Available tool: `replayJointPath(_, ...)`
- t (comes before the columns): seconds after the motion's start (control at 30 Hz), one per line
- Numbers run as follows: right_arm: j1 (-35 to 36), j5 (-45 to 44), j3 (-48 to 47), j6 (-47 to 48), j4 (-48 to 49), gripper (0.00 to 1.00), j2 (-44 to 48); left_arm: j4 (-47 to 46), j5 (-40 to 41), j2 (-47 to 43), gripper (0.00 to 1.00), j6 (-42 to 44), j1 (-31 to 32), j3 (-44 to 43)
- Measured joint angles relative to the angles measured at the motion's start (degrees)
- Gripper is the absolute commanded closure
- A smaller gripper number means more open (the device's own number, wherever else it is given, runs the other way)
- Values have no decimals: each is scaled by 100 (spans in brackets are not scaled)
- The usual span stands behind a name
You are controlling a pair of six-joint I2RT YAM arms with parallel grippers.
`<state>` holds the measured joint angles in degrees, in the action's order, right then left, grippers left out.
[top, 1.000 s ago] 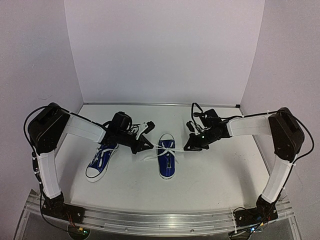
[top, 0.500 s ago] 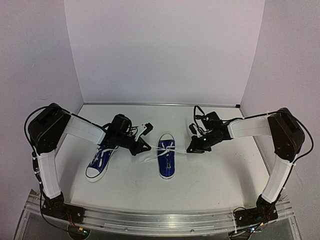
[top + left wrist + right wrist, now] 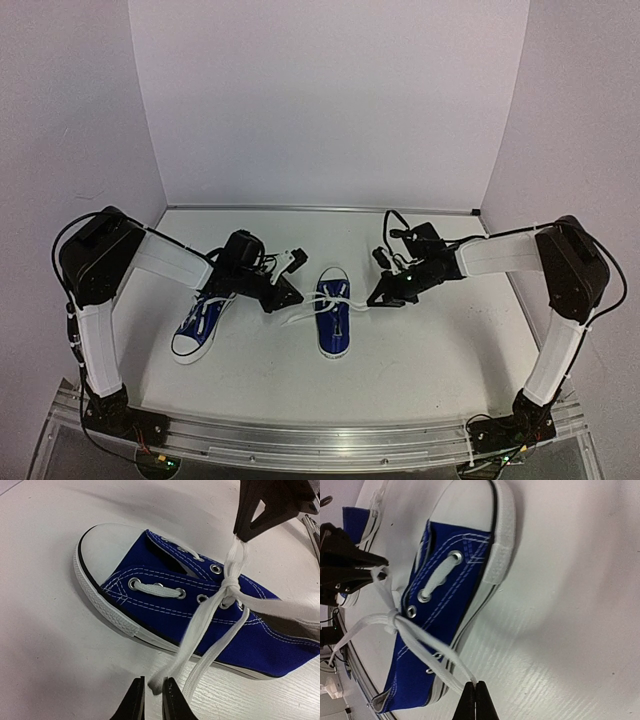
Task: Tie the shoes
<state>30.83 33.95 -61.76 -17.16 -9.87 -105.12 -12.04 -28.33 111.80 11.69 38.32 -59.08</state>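
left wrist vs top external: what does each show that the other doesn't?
Left wrist only: the knot resolved above the eyelets, and the lace ending between the left tool's narrowly parted fingers. Top external only: the second shoe, left of the middle one. Shared: the middle shoe, with the right tool pinching its lace.

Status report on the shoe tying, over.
Left gripper slightly open, lace between its jaws. Right gripper shut on the opposite strands. Centre shoe knotted; other shoe off to the side. Nothing blocking.
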Motion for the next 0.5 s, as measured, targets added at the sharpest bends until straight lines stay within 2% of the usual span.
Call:
replayJointPath(0.1,131,239,-49,59,-2,100,0,-90,14,-56,68,116,28,90)
replayJointPath(0.2,239,421,-83,106,0,89,0,-203,54,-246,57,237,37,315)
replayJointPath(0.27,280,497,-83,141,-36,78,2,-258,96,-465,53,361,42,487)
replayJointPath(0.4,275,532,-79,312,-176,60,66,-342,169,-826,51,574,78,622)
replayJointPath(0.5,186,521,9,378,-247,57,251,-346,257,-968,54,837,200,626)
